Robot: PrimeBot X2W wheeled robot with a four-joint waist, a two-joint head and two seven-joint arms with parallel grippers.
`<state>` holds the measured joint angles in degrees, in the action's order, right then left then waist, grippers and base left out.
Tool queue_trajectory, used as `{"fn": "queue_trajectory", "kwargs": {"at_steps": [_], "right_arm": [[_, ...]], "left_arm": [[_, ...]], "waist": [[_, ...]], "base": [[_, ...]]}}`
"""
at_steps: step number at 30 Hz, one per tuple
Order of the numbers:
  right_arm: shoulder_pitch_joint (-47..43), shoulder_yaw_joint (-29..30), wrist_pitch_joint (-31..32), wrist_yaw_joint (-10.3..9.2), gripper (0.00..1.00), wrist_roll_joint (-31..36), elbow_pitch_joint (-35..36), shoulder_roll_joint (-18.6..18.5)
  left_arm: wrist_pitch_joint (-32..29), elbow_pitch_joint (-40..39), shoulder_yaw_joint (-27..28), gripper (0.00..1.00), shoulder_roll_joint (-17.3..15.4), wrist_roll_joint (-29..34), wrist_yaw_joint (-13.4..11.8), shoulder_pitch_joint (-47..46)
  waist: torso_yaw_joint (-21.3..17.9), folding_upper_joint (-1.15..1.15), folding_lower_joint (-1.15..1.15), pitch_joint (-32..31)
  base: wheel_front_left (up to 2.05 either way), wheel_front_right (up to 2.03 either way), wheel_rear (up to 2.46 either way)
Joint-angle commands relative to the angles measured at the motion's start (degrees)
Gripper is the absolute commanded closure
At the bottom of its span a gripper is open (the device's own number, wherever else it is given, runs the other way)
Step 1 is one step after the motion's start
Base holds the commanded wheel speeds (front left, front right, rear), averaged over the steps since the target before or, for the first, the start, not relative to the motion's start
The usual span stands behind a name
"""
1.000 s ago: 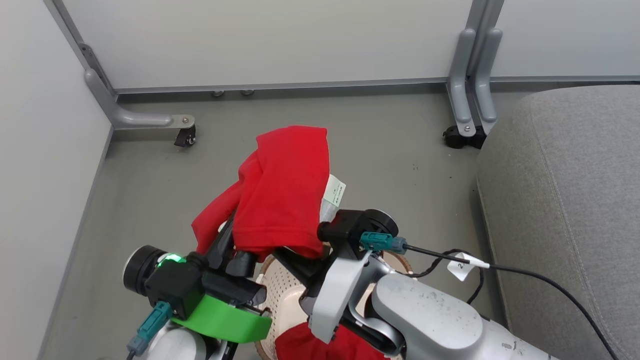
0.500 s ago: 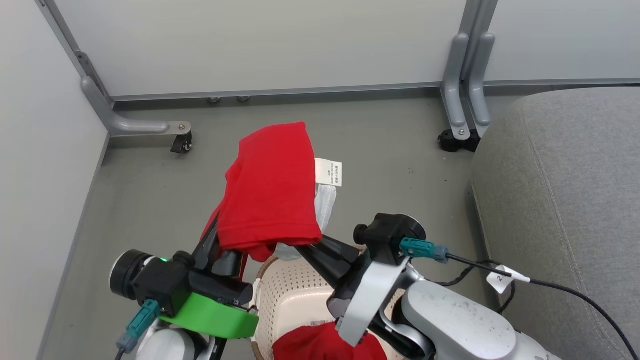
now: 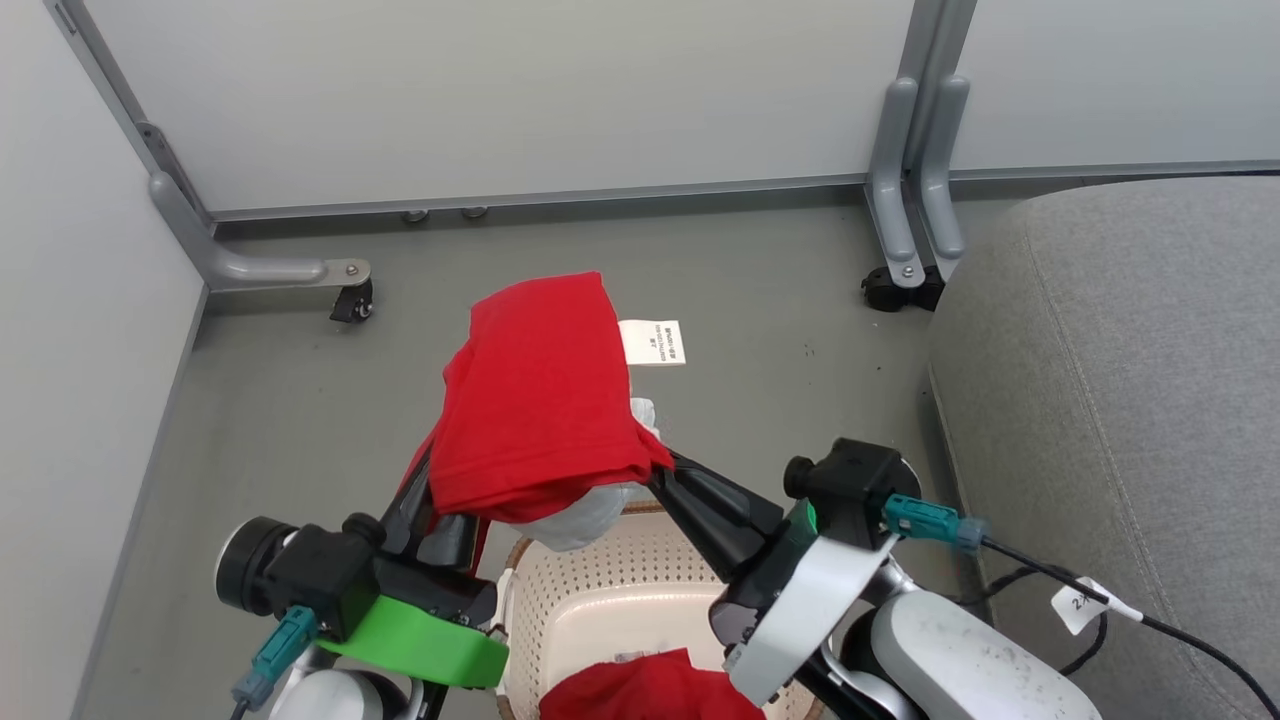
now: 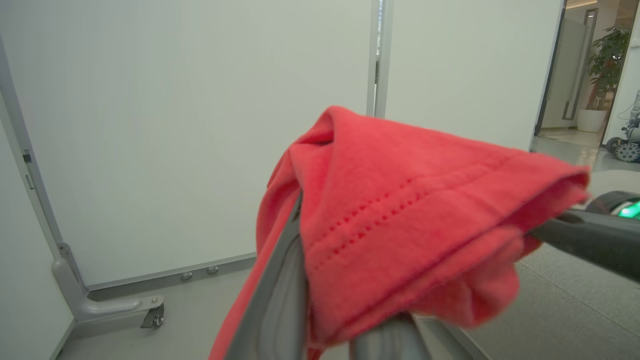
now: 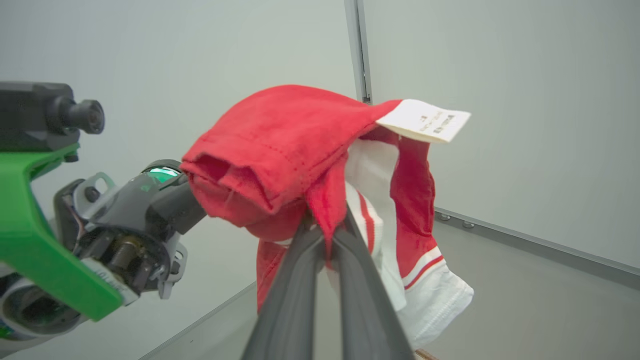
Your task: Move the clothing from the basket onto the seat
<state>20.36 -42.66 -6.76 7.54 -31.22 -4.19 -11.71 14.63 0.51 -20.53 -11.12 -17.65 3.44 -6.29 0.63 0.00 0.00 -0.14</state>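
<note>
Both claws hold the red shirt up in the air above the far rim of the basket, clear of the grey floor. From the head view the bundle's long axis runs from the claws away toward the pale partition wall. Its near end is the wider one, and its narrower far end points at the wall. A white label tag sticks out to the right near that far end. The left claw reaches up under the near left corner, and its fingers are clenched on a fold that drapes over them. Red cloth trails down beside it. The right claw comes in from the right with its two dark fingers pinched tight together on a gathered edge of the same shirt. From that grip the white panels with thin red stripes hang straight down. The shorts lie crumpled inside the basket at its near end. The seat stands off to the right, well apart from the lifted shirt.
</note>
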Motion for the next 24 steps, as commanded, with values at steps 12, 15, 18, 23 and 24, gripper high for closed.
{"fn": "queue_trajectory", "kwargs": {"at_steps": [12,15,18,23,24], "right_arm": [[-5.18,9.63,1.01,-0.1,1.0,4.87,5.13,0.86],[-5.64,12.27,0.48,-0.1,1.0,6.31,5.32,1.28],[-5.88,14.72,0.34,-0.1,1.0,7.77,5.25,1.46],[-6.5,19.02,0.23,-0.09,1.0,9.51,5.0,1.57],[-6.7,19.73,0.26,-0.09,1.0,9.71,4.96,1.58]], "left_arm": [[-1.23,-0.86,-1.41,0.0,-1.28,0.37,-0.19,0.6],[-1.6,-1.22,-2.53,0.0,-1.48,0.94,0.11,0.56],[-1.95,-1.49,-3.54,0.0,-1.68,1.28,0.56,0.7],[-3.1,-1.98,-5.72,0.0,-2.3,1.92,1.21,1.11],[-3.3,-2.15,-6.1,0.0,-2.38,2.05,1.38,1.16]], "waist": [[-1.36,0.0,0.0,-0.11],[-1.35,0.0,0.0,-0.04],[-1.31,0.0,0.0,0.04],[-1.41,0.0,0.0,0.23],[-1.51,0.0,0.0,0.31]], "base": [[0.0,0.0,0.0],[0.0,0.0,0.0],[0.0,0.0,0.0],[0.0,0.0,0.0],[0.0,0.0,0.0]]}}
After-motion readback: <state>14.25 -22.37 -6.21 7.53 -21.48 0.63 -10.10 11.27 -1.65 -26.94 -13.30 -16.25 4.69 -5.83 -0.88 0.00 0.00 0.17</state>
